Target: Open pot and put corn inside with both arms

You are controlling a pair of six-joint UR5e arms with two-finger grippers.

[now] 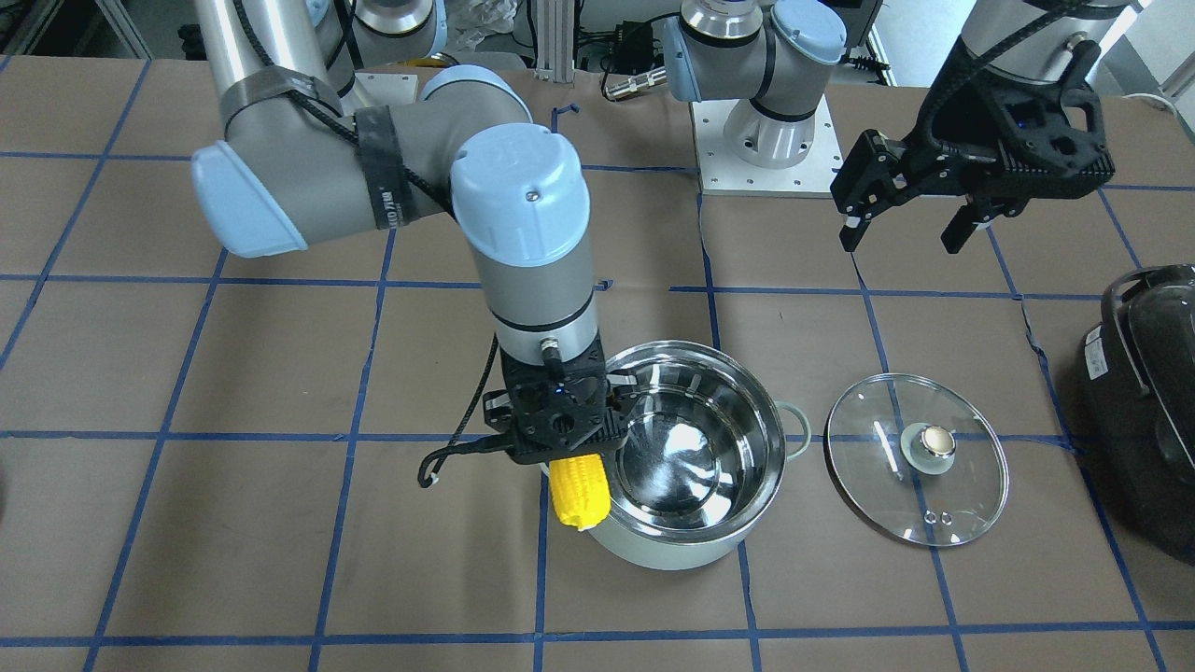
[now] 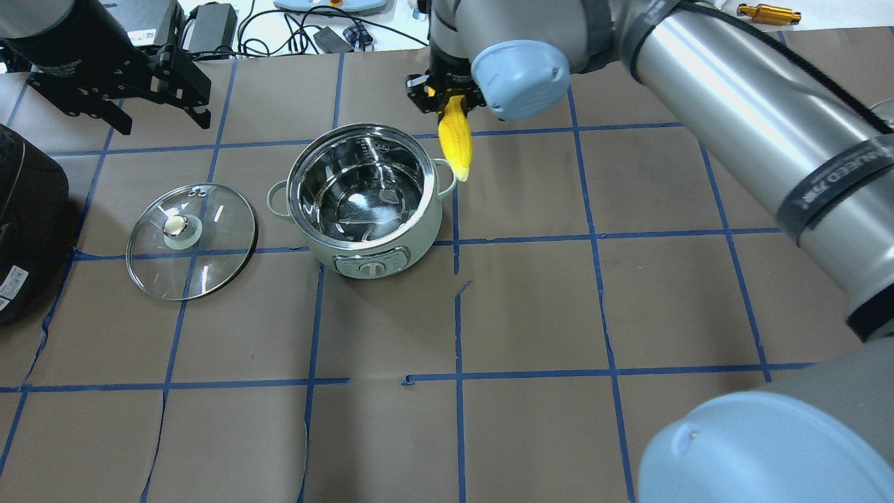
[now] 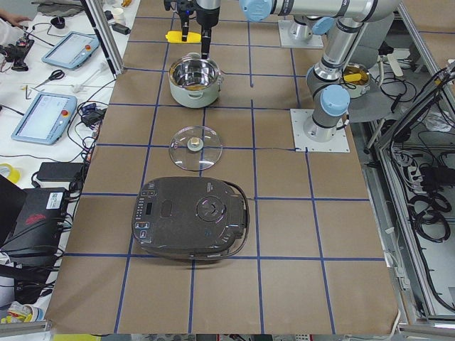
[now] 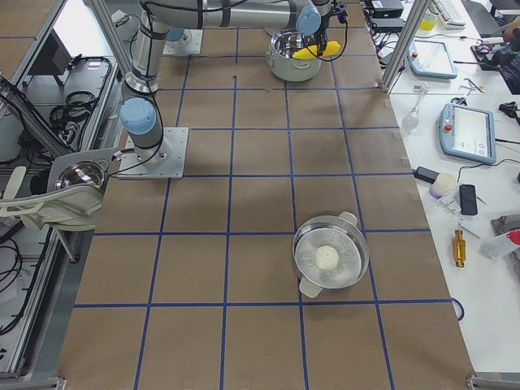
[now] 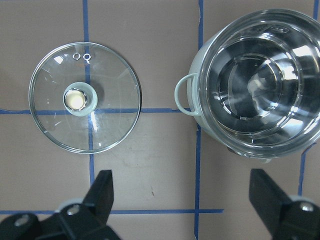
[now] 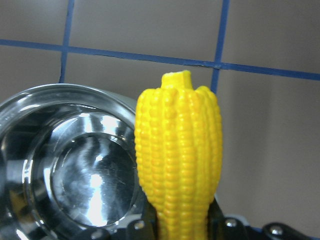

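1. Table (image 2: 531, 314): covered in brown paper and crossed by blue tape lines into squares.
2. Right arm (image 1: 523, 215): reaching across the table and bent down at the wrist just beside the pot.
3. Black domed appliance (image 3: 190, 217): resting on the table at the robot's far left, well apart from the pot, with the lid between the two.
4. Pot (image 2: 412, 237): upright on the table, pale mint outside, shiny steel inside, uncovered (nothing lying in the bowl).
5. Lid (image 1: 915, 457): clear glass, lying flat on the table on the pot's left side, near it but not touching, with the brass-coloured knob (image 1: 936, 441) facing up.
6. Left gripper (image 1: 903, 233): raised above the table behind the lid, towards the robot's base, fingers spread wide with nothing between them.
7. Right gripper (image 2: 449, 98): pointing down, clamped on the thin end of the corn.
8. Corn (image 1: 579, 495): bright yellow, hanging stem-down from the right gripper, held beside the pot's rim on the robot's right side, not inside the pot.
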